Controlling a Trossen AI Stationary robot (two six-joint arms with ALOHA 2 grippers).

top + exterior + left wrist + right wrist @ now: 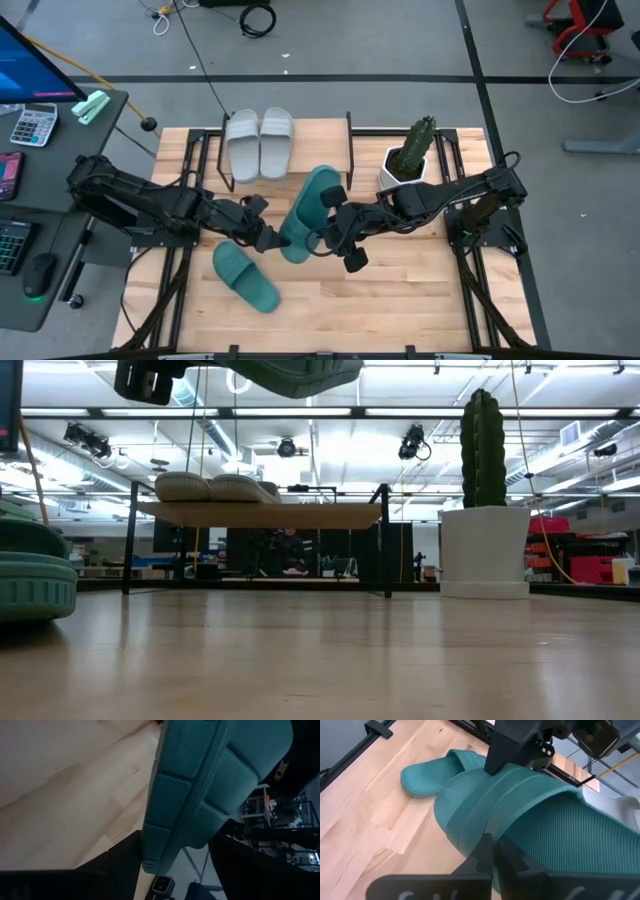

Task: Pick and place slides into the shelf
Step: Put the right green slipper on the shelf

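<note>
Right gripper (492, 851) is clamped on the strap edge of a teal slide (308, 212), holding it up off the table w/ the left gripper (268, 237) at its toe end, fingers spread around the sole (contact looks likely, hard to confirm). Second teal slide (245, 277) lies on the table nearby; two pale slides (259, 144) sit on the shelf (262, 514).

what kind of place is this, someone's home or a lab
Most likely a robotics lab or workshop, not a home. Cables trail over the grey floor, a desk beside the slatted table holds a keyboard, mouse and calculator, and the low view shows strip lights with cameras hung from the ceiling.
</note>
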